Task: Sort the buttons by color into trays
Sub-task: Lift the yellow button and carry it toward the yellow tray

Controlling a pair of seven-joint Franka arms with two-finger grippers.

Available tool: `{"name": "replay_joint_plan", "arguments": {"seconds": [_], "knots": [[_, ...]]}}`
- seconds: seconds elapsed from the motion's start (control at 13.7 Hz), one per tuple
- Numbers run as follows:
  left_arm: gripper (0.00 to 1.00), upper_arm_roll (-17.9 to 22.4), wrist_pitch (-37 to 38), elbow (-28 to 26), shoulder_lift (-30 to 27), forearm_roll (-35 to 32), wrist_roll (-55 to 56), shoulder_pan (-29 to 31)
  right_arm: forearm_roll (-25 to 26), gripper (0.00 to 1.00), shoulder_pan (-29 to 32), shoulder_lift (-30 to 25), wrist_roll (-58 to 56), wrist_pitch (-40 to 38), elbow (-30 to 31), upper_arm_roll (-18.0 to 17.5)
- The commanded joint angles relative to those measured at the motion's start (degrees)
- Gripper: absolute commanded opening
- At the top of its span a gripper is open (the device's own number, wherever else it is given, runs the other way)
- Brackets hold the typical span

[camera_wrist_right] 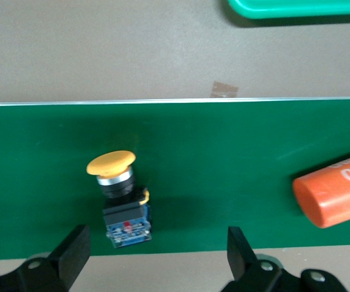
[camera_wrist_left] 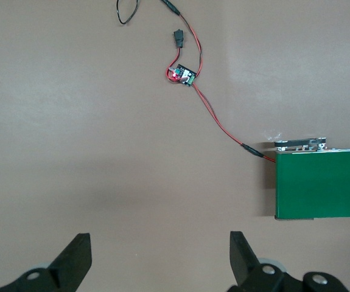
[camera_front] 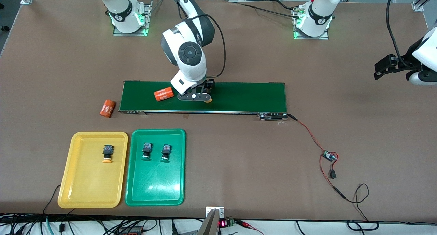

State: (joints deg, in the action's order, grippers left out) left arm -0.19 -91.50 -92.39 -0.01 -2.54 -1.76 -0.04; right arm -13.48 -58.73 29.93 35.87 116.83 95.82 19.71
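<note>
the yellow-capped black-and-blue push-button switch [camera_wrist_right: 121,198] lay on the dark-green conveyor belt [camera_front: 239,96] under the right gripper [camera_wrist_right: 153,258], fingers open; it needed a centred descent. the left gripper [camera_wrist_left: 161,261] waited, fingers open, over the bench [camera_front: 358,142].

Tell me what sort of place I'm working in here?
Most likely a robotics lab test bench mocked up as a small sorting line. A short green conveyor belt with bare wiring to a small circuit board lies on a brown table, with a yellow tray and green tray for sorted buttons.

The right gripper [camera_front: 194,97] hangs low at mid-table, wrist bent down, fingers spread wide; the left gripper [camera_front: 384,70] waits aside, fingers apart.
</note>
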Motion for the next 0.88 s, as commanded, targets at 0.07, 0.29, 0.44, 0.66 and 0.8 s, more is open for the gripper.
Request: {"name": "replay_joint_plan", "arguments": {"seconds": [0.07,0.29,0.44,0.66,0.8], "knots": [[1.0,-0.16,0.62,0.89,-0.08,-0.18,-0.87,0.22,-1.2,1.0,-0.68,1.09,0.61,1.03,-0.11,0.42],[1.0,-0.16,0.62,0.89,-0.08,-0.18,-0.87,0.22,-1.2,1.0,-0.95,2.58,0.52,2.25,-0.2,0.42],[1.0,-0.16,0.62,0.89,-0.08,-0.18,-0.87,0.22,-1.2,1.0,-1.12,3.55,0.61,3.48,-0.2,0.42],[1.0,-0.16,0.62,0.89,-0.08,-0.18,-0.87,0.22,-1.2,1.0,-1.21,4.87,0.61,4.19,-0.11,0.42],[1.0,-0.25,0.62,0.89,-0.08,-0.18,-0.87,0.22,-1.2,1.0,-1.65,6.45,0.7,5.07,-0.02,0.5]]}}
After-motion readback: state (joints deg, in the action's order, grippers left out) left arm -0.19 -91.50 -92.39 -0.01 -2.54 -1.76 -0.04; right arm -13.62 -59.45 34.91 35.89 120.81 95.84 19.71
